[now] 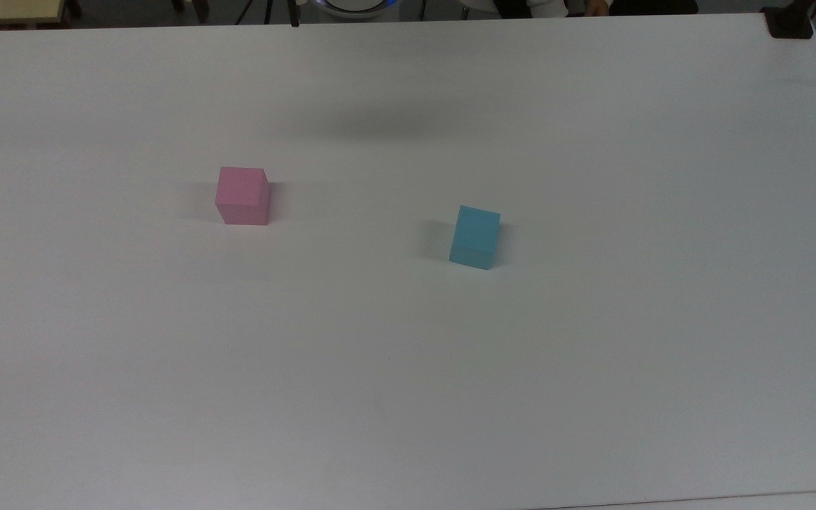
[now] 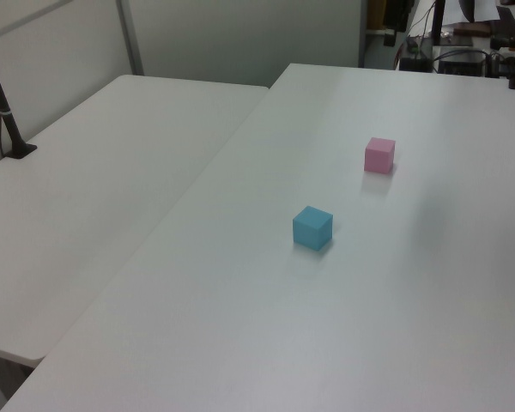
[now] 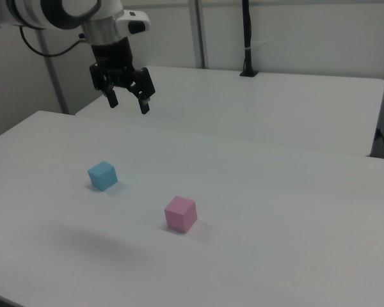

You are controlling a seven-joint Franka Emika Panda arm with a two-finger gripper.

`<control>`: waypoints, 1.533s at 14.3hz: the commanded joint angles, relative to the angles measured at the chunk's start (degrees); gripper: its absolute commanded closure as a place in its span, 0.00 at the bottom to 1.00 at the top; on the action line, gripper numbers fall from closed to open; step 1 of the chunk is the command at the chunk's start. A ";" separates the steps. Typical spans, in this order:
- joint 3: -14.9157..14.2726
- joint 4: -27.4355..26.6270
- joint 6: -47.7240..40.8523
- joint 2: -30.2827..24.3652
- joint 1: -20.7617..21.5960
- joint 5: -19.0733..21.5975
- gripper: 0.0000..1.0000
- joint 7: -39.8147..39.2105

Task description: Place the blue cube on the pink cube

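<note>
Two cubes rest apart on a white table point(image 1: 592, 354). In the top view, the pink cube point(image 1: 242, 195) sits toward the top view's left and the blue cube point(image 1: 475, 236) lies to its right and slightly nearer the camera, turned a little askew. In the left view, the blue cube point(image 2: 312, 227) is nearer than the pink cube point(image 2: 379, 155). In the right view, the gripper point(image 3: 128, 102) hangs in the air well above and behind the blue cube point(image 3: 102, 175), its two fingers spread apart and holding nothing; the pink cube point(image 3: 180, 213) stands nearer the camera. A second white table point(image 2: 86, 206) adjoins the first.
</note>
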 commanded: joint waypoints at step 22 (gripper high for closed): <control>-0.22 -3.01 0.33 -0.23 2.95 -0.05 0.00 -1.43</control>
